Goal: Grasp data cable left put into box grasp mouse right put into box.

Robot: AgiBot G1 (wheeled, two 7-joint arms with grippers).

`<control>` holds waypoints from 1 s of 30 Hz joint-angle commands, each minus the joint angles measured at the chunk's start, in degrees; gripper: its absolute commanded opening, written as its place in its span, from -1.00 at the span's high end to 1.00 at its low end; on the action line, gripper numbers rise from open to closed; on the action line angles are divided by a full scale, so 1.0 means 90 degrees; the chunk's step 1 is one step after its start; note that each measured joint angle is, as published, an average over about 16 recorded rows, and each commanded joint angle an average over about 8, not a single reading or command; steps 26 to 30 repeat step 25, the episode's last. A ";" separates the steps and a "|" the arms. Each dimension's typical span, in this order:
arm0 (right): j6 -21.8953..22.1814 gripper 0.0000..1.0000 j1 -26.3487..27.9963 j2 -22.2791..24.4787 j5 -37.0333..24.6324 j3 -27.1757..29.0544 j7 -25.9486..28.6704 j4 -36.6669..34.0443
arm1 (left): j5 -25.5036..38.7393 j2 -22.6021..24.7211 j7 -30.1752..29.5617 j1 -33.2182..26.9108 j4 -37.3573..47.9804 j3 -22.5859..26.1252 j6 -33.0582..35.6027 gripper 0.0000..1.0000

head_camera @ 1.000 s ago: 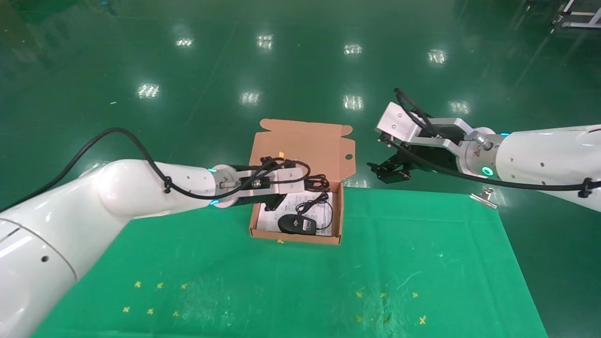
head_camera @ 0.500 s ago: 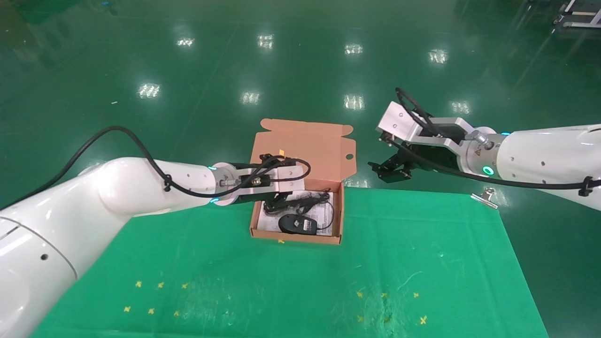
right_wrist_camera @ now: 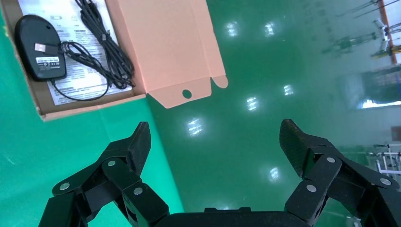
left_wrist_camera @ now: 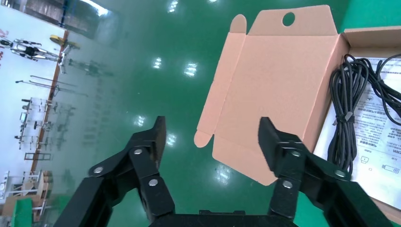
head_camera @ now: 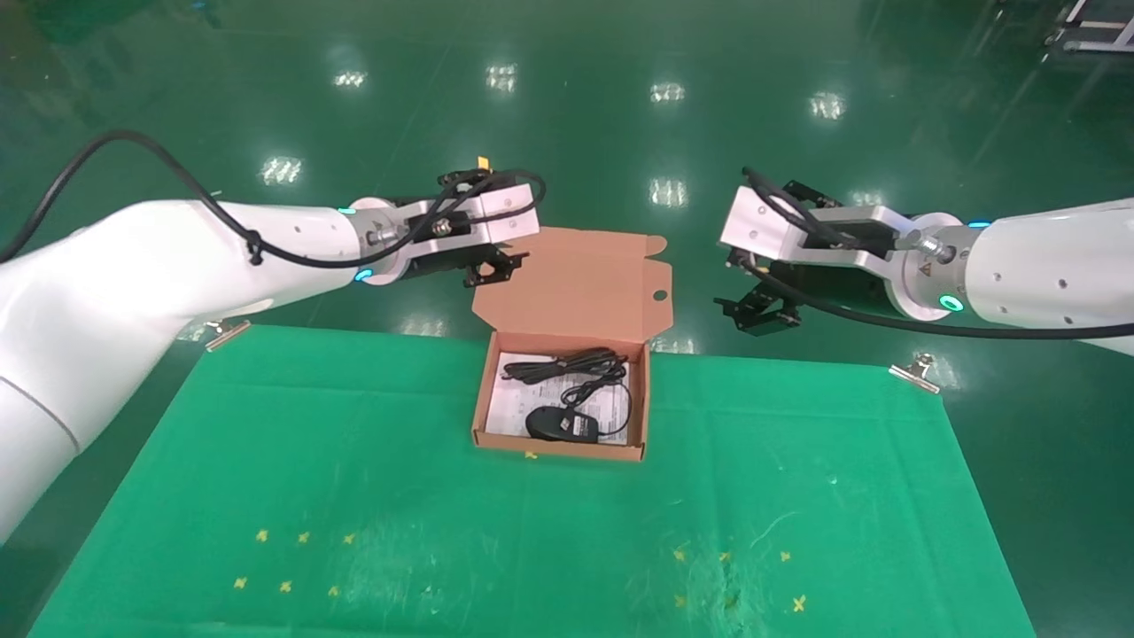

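**Weighing the risks with both items in the box**

Covering much of the lower part of the head view, the bench under its green cloth carries only the box, which sits near the far edge with its lid tilted back past that edge. From what shows here, both placements look done, so the remaining hazards are knocks and snags.

The largest risk is the lid. The left gripper hovers above the far-left corner of the lid, just beside it in the head view, jaws wide apart and holding nothing. A careless sweep of that arm could clip the lid's flap, shove the light cardboard box across the cloth or flip the lid shut on the contents.

The right gripper hangs off to the right of the lid, clear of it, also spread wide and empty. It is less of a threat, though a drop towards the bench could catch the metal clip on the cloth's far-right edge and tug the cloth, shifting the box.

Inside, the data cable lies bundled along the far wall on the printed sheet, and the mouse rests near the front wall. Its thin cord loops close to the right wall; if it rides over the rim, closing the lid would probably pinch it.
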 commanded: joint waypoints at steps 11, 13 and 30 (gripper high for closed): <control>-0.0931 -1.00 -0.0616 0.0221 0.0944 0.0906 -0.0586 0.0142 | -0.0890 -0.0711 -0.0251 0.0573 -0.0680 -0.0779 0.0935 -1.00; -0.1107 -1.00 -0.0780 0.0268 0.1184 0.1131 -0.0703 0.0152 | -0.1079 -0.0862 -0.0298 0.0711 -0.0837 -0.0945 0.1143 -1.00; -0.2024 -1.00 -0.1635 0.0514 0.2430 0.2299 -0.1313 0.0208 | -0.2058 -0.1647 -0.0538 0.1429 -0.1653 -0.1803 0.2220 -1.00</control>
